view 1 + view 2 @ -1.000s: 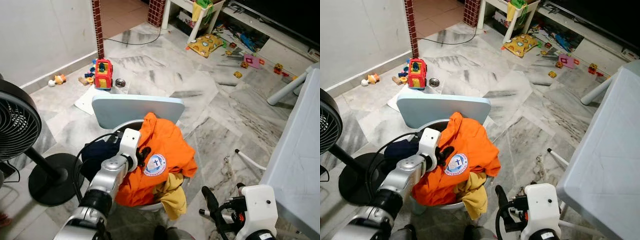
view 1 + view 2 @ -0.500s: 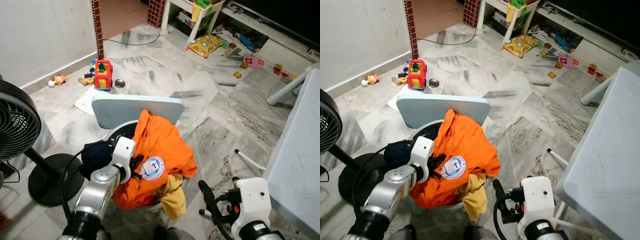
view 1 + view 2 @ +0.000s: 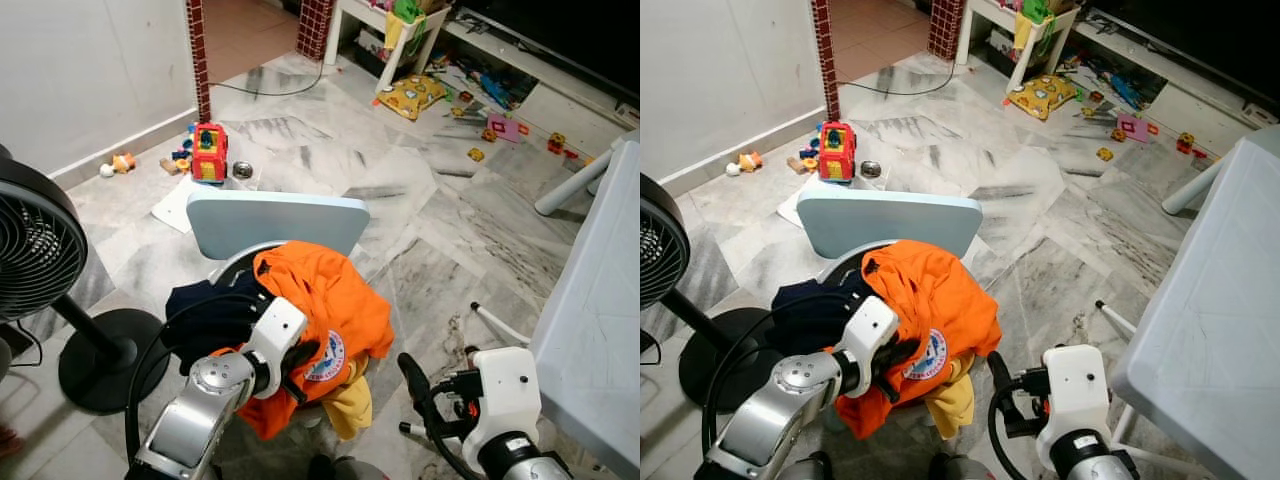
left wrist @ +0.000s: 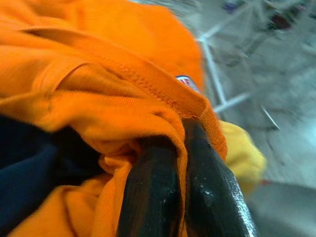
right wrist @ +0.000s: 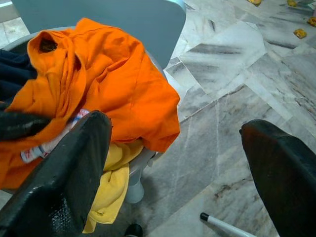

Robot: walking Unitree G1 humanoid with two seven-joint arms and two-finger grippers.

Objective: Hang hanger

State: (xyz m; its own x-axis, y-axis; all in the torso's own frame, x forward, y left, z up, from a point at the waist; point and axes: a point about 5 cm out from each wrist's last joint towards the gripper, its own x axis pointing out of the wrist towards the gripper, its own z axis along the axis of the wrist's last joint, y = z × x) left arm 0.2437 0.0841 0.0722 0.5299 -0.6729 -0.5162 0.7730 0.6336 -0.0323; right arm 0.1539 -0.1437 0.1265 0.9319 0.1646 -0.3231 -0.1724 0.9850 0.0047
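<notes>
Left wrist view: left hand point(image 4: 182, 195) pinches orange shirt point(image 4: 113, 74)

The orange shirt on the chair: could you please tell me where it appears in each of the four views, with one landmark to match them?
Left eye view: orange shirt low centre, on the chair.
Right eye view: low centre-left.
Left wrist view: close up, a fold pinched between the left gripper fingers.
Right wrist view: upper left, mostly beyond the open right gripper's left finger.
Shared landmark: the yellow cloth beneath the shirt.
</notes>
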